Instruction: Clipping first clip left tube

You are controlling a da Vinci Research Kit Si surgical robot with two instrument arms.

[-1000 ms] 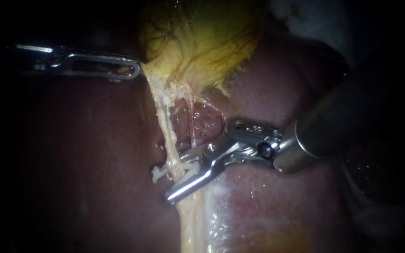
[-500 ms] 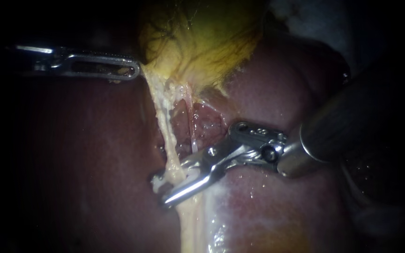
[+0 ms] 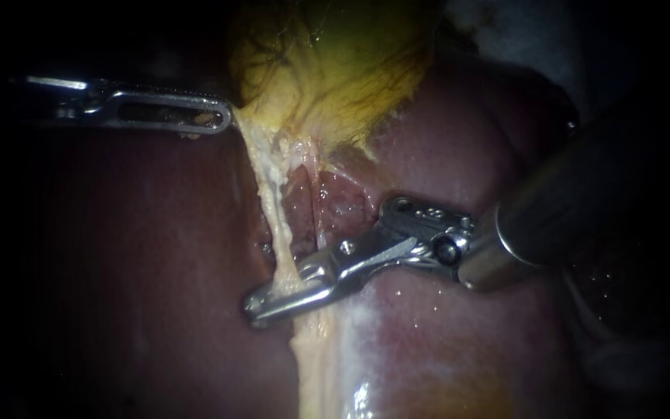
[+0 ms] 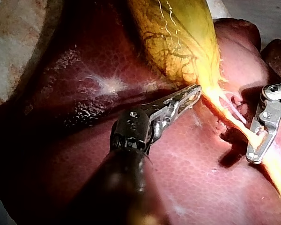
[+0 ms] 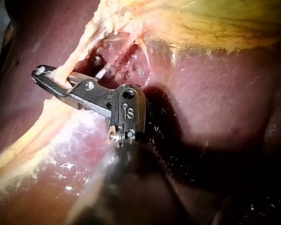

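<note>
Endoscope view: left instrument [image 3: 219, 118] comes in at upper left, lying flat, its slotted jaws together and clamped on the pale edge of the gallbladder [image 3: 335, 70], which fills the top centre, yellow-green with dark veining. Two strands run down from that edge over the liver [image 3: 157, 271]: the left tube [image 3: 277, 233], pale and ragged, and just to its right a thin tube [image 3: 318, 209], pinkish, with raw red tissue between them. Right instrument [image 3: 261, 302] enters from the right edge, shaft dark, wrist joint at centre right, jaws pointing to lower left. Its jaws are closed down across the left tube at lower centre, one on each side, tips just past it. Below the jaws the tube widens into a pale band running to the bottom edge. Left wrist view: left instrument [image 4: 194, 91] tip meets the narrow end of the gallbladder [image 4: 178, 37], liver [image 4: 187, 164] under it, right instrument [image 4: 254, 157] well ahead, squeezing the left tube [image 4: 246, 131]. Right wrist view: right instrument [image 5: 44, 76] has the left tube [image 5: 79, 56] pinched near its jaw tips, gallbladder [image 5: 215, 18] beyond, liver [image 5: 215, 93] beside the shaft.
</note>
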